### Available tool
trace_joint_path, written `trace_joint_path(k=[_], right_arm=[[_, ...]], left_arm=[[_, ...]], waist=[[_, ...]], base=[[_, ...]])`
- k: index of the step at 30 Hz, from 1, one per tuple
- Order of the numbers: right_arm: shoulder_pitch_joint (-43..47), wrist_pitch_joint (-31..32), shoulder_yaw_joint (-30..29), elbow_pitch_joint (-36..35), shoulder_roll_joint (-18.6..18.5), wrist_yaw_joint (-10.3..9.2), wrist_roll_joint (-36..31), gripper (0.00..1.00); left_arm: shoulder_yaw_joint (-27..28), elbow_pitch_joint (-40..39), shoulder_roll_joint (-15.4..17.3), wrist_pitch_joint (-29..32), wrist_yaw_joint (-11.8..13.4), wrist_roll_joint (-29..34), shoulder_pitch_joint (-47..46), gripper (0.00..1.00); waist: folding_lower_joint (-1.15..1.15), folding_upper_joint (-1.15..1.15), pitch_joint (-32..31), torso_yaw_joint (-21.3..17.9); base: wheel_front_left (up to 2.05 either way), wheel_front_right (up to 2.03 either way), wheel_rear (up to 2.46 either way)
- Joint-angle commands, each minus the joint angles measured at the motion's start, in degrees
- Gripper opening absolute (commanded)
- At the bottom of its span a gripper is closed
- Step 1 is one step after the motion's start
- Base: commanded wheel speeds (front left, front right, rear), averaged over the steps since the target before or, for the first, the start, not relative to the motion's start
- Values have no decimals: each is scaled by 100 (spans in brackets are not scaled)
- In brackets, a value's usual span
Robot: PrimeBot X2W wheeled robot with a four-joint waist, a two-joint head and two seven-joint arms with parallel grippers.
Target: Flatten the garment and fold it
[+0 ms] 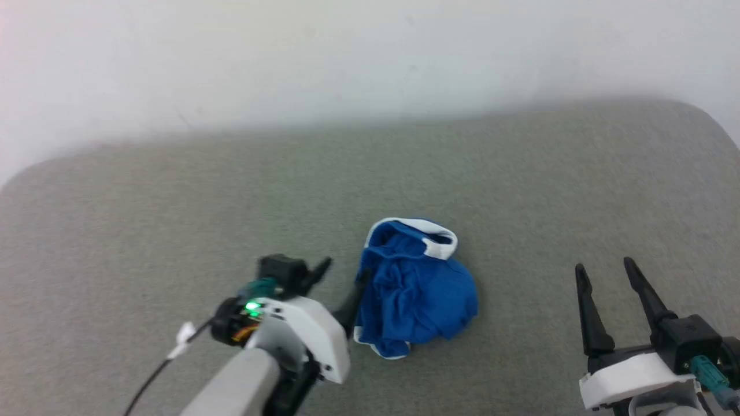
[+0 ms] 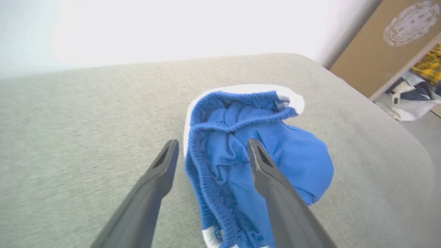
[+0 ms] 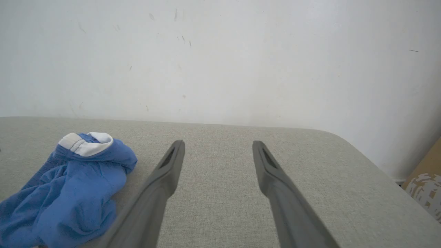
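Note:
The garment is a crumpled heap of bright blue fabric with white trim, lying on the grey padded surface a little right of centre. My left gripper is open at the heap's left edge, its fingers above the fabric and not touching it. In the left wrist view the gathered waistband of the garment runs between the spread fingers of the left gripper, and nothing is pinched. My right gripper stands open to the right, well apart from the cloth. The right wrist view has the garment left of the open right gripper.
A white wall rises behind the surface, whose far corners are rounded. Off the right end stand a brown cardboard box and a pile of mixed clothing on the floor. Bare grey surface lies to both sides of the heap.

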Motion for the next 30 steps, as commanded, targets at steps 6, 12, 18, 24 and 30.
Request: trace_joint_path(k=[6, 12, 18, 24, 30], right_arm=[[199, -27, 50, -123, 17, -4, 16, 100], [307, -27, 181, -359, 17, -4, 118, 100], [392, -27, 331, -517, 17, -4, 207, 100], [425, -27, 466, -489, 14, -4, 291, 100], [444, -27, 571, -420, -16, -4, 352, 100]], left_arm=[[610, -689, 349, -553, 373, -247, 533, 100], [1121, -1080, 509, -1457, 536, -305, 1233, 100], [1606, -1345, 297, -1682, 476, 62, 1815, 100], [2261, -1562, -338, -1686, 162, 843, 2421, 100], [2807, -1618, -751, -1687, -212, 1396, 2643, 100]], waist=[[0, 0, -607, 628], [0, 0, -680, 771], [0, 0, -619, 812], [0, 0, -551, 793], [0, 0, -508, 839]], base=[[0, 0, 0], [0, 0, 0], [0, 0, 0], [0, 0, 0], [0, 0, 0]])
